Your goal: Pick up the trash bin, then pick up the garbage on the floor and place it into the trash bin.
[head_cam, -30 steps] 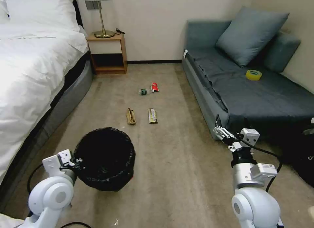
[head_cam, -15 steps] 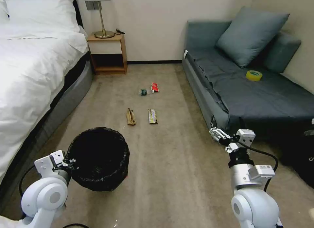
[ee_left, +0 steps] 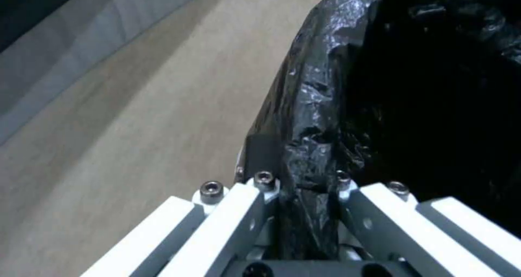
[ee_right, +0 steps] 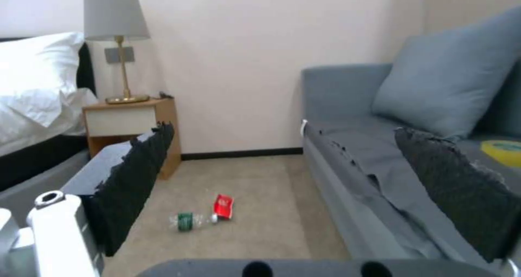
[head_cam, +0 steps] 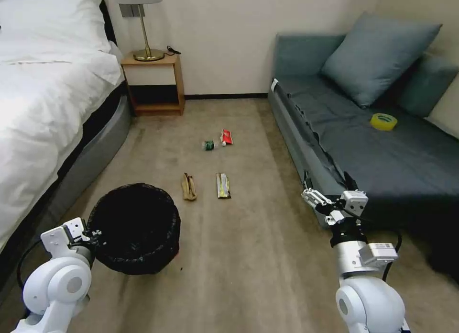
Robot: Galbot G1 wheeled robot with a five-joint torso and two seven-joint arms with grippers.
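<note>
While the left gripper point(head_cam: 93, 236) is clamped on the rim of the trash bin point(head_cam: 134, 227), the bin stands at the robot's lower left, on the carpet point(head_cam: 267, 271) beside the bed point(head_cam: 43, 113). In the left wrist view the left gripper point(ee_left: 304, 179) has its fingers point(ee_left: 260, 155) pinching the crinkly black bag over the bin's point(ee_left: 412, 90) edge, one inside, one outside. The right gripper point(head_cam: 327, 182) is spread wide and empty, held at the front edge of the sofa point(head_cam: 373, 151), well apart from all the litter.

Garbage on the carpet ahead, between the two grippers: tan crumpled wrapper point(head_cam: 189, 186) and yellow-brown snack wrapper point(head_cam: 223, 185) side by side, nearest the bin. Farther on, near the nightstand point(head_cam: 153, 84), clear bottle with green label point(head_cam: 211, 144) just beside red-white packet point(head_cam: 226, 137). The right wrist view shows the bottle point(ee_right: 191, 220) and packet point(ee_right: 223, 206) between its open pads point(ee_right: 136, 179). Yellow tape roll point(head_cam: 384, 121) on the sofa seat.
</note>
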